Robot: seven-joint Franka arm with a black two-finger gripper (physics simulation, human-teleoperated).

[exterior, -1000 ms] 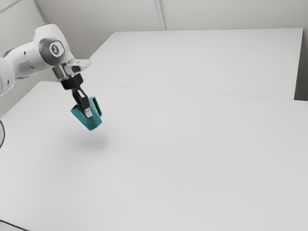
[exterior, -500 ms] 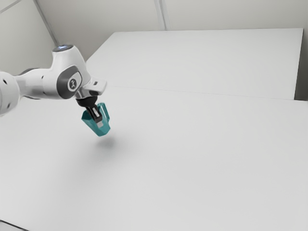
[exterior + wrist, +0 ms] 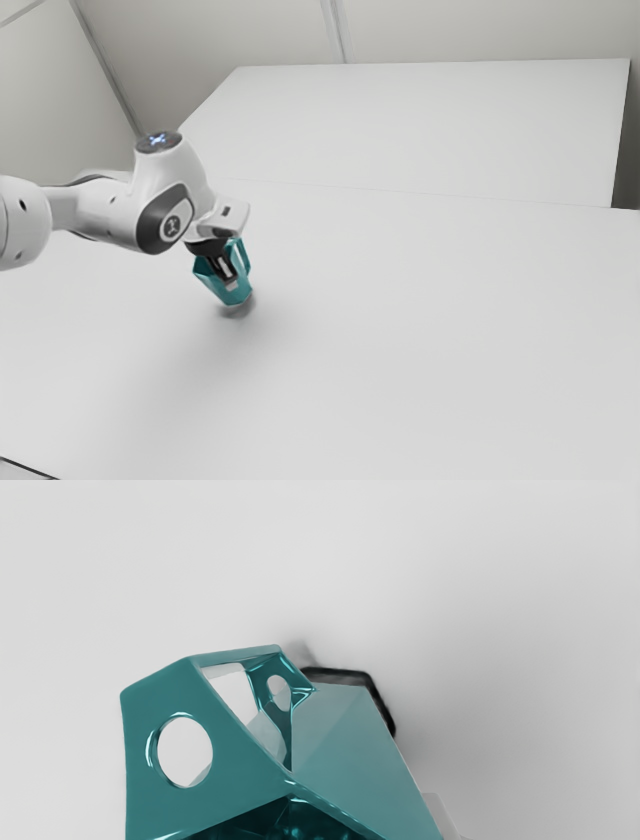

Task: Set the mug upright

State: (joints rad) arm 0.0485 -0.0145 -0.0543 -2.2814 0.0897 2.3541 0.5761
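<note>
Hand [image 3: 231, 284]: parted by the mug's width, pinching its body from two sides.
Mug [image 3: 350, 730]: teal, faceted, between the fingers; tilted, base below the fingertips.
Handle [image 3: 160, 695]: pierced, beside the fingers, outside the grip.
Handling, judged: light, stiff; glossy walls possibly slippery, fragility uncertain.
Best hold, judged: opposite body walls.
Table [image 3: 400, 350]: beneath the hand; base close, contact unclear.

Teal mug [image 3: 240, 294], tilted pose.
Body faceted; angular handle [image 3: 235, 780] pierced by round holes. Base directed downward, mouth inclined toward the exterior view's left. Contact with tabletop [image 3: 420, 350] not determinable.
</note>
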